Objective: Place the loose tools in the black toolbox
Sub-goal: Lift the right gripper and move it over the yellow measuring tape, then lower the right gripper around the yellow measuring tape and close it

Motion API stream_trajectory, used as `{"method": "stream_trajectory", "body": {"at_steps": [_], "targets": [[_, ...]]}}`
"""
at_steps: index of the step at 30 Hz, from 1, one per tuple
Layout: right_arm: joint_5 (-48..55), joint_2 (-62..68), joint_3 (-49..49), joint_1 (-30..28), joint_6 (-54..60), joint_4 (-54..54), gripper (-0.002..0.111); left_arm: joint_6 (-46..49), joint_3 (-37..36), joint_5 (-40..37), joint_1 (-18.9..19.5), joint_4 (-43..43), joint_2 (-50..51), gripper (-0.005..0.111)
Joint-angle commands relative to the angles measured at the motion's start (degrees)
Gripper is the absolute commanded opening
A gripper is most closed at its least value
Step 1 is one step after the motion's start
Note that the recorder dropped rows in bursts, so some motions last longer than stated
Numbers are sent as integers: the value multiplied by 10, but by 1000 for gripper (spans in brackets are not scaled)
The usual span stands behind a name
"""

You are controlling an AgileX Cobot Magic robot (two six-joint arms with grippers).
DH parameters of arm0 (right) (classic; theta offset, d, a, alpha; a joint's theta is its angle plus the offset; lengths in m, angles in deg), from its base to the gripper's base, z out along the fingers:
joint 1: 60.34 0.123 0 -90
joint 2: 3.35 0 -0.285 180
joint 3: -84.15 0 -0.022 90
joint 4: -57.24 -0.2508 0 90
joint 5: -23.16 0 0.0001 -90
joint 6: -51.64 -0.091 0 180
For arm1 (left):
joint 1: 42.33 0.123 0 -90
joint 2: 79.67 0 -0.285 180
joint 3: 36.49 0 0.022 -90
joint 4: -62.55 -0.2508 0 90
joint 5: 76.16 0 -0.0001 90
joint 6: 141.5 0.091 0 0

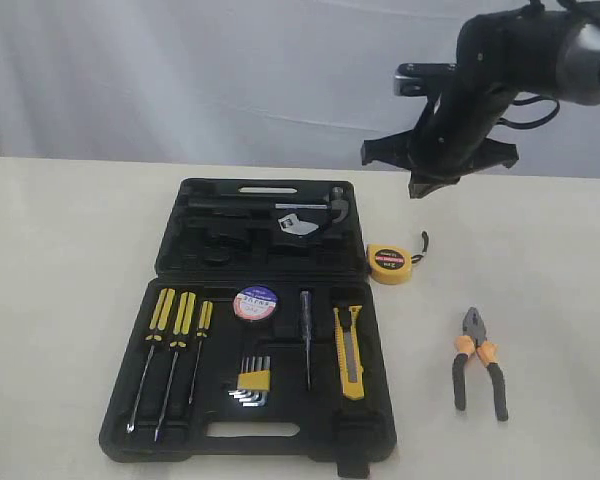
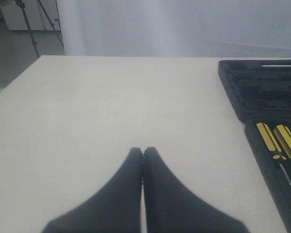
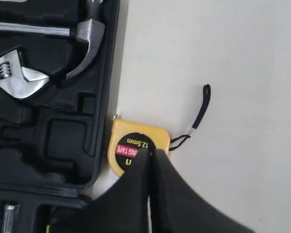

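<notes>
The right end effector (image 3: 150,154) hangs over the yellow tape measure (image 1: 390,264), fingers pressed together and nothing between them. In the wrist view its tips sit above the measure's round label. I read this as lining up on the next tool, not a grasp, since the fingers must part before they can take it.

The tape measure lies flat on the worktop (image 1: 70,300), touching or just beside the right-hand wall of the black toolbox (image 1: 180,260), level with the lid half. Its black cord (image 3: 202,109) trails away over bare surface. That wall leaves little room for a finger on that side, so a grip across the free faces looks easier.

The orange-and-black-handled pliers (image 1: 478,372) lie well apart, toward the worktop's right side, with their handles pointing at the edge nearest the exterior camera and nothing around them. The yellow-black utility knife (image 1: 349,350) and the black tape roll (image 1: 256,302) already sit in recesses of the tray half. By my count, two tools remain outside.

The screwdrivers (image 1: 175,330), hex keys (image 1: 252,385), hammer (image 3: 85,41) and wrench (image 3: 17,77) fill their own slots and block nothing. The left end effector (image 2: 143,153), fingers together and empty, is high over bare worktop off the toolbox's left side, clear of the right arm.
</notes>
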Motion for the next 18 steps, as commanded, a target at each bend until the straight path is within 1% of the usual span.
{"method": "stream_trajectory", "body": {"at_steps": [1, 4, 10, 18], "targets": [[73, -1, 45, 5, 7, -7, -1, -2, -1, 5, -3, 6, -1, 0], [92, -1, 57, 12, 7, -6, -1, -2, -1, 5, -3, 6, -1, 0], [88, 15, 58, 19, 8, -4, -1, -2, -1, 5, -3, 6, -1, 0], [101, 65, 58, 19, 21, 36, -1, -2, -1, 5, -3, 6, -1, 0]]}}
